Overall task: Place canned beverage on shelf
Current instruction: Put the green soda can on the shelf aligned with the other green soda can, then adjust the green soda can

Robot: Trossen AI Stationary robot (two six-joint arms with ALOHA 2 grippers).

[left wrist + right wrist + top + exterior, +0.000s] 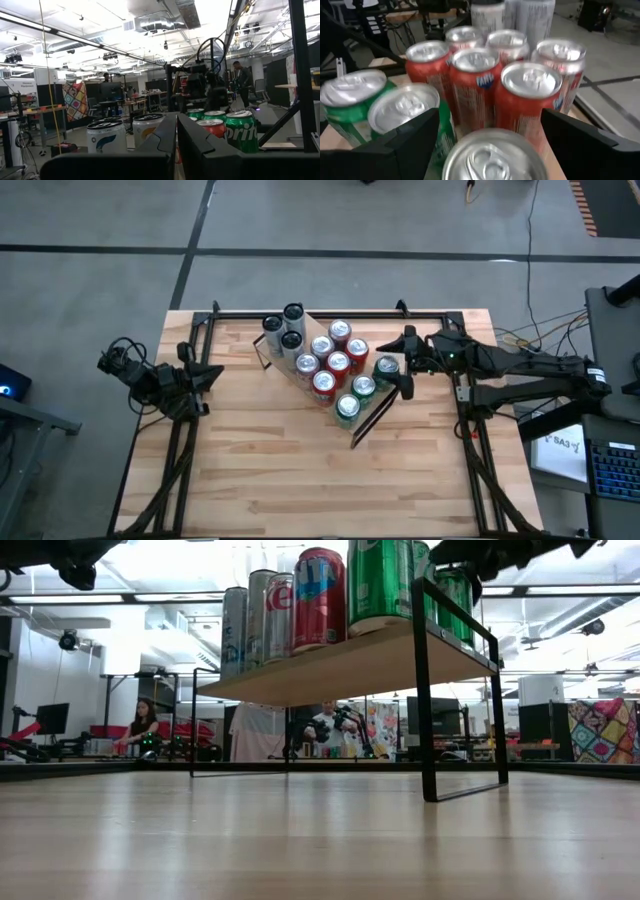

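Note:
The shelf, a light-wood board on black end frames, stands on the table's far middle. Several cans stand upright on it: white ones at the far left, red ones in the middle, green ones at the near right. A green can stands at the board's right end. My right gripper is open, its fingers on either side of that can's top and apart from it. My left gripper is shut and hovers over the table's left edge.
A black rail frame runs along the table's far edge and down both sides. Bare wood tabletop spreads out in front of the shelf. Beyond the table is a room with people and workstations.

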